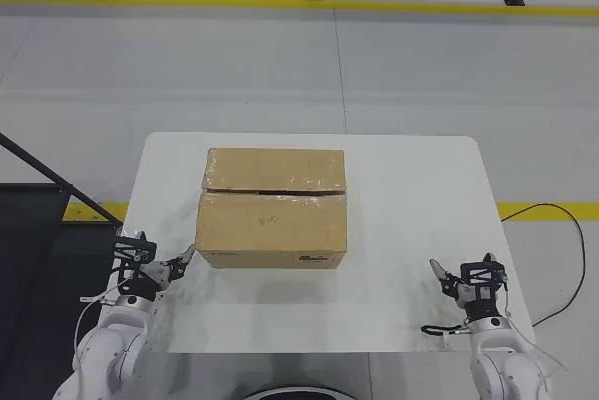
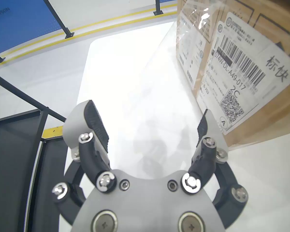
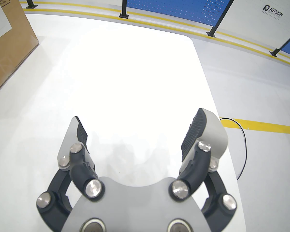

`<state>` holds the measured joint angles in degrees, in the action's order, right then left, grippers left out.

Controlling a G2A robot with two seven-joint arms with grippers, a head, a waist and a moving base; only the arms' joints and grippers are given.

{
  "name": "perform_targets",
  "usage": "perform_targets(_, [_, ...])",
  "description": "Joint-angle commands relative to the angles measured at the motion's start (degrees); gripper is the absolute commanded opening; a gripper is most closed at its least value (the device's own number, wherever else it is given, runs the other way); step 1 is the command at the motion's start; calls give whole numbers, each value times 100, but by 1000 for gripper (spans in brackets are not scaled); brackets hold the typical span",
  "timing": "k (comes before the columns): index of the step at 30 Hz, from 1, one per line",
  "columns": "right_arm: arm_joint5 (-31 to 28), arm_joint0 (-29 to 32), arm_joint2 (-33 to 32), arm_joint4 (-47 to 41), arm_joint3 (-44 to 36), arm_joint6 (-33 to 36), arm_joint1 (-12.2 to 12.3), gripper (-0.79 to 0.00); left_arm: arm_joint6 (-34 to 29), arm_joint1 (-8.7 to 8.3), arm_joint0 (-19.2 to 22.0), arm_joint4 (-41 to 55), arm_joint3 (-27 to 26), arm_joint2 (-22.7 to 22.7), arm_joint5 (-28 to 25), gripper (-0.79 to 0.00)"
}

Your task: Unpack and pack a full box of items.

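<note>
Top view places the cardboard box (image 1: 272,210) left of the middle of the white table (image 1: 409,200), toward its far side. Its flaps are folded shut, and a dark slit is left along the seam where they meet. The left gripper (image 2: 148,117) is held low by the box's near left corner, just beside the labelled side wall but apart from it. Its jaws are spread wide and nothing is held between them. The right gripper (image 3: 139,121) is placed near the table's near right corner, well apart from the box, likewise spread wide and empty.

Unpacking is judged not yet begun, since the flaps are closed. Clear tape (image 2: 207,1) is seen wrinkled over the upper edge of the box's side. If the seam is bonded by it, a flap could be torn, or the whole box dragged, when a flap is pulled. If the box is pushed from one side only, it could be slid or turned on the smooth table, toward the far edge. A finger of the left gripper could be jammed against the corner if the approach is misjudged. The contents are hidden, so their weight cannot be judged.
</note>
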<state>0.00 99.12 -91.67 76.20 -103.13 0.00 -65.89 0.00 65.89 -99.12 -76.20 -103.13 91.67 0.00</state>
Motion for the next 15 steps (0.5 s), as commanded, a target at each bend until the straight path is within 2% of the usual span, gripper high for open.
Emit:
perform_targets(1, [0, 0, 0, 0, 0, 0, 0, -1, 0, 0, 0, 0, 0, 0, 0, -1])
perform_targets(12, [-39, -30, 12, -50, -49, -13, -3, 0, 0, 0, 0, 0, 0, 0, 0, 0])
perform_targets(15, [-221, -178, 41, -143, -235, 83, -7, 0, 207, 22, -4, 16, -85, 24, 203, 0])
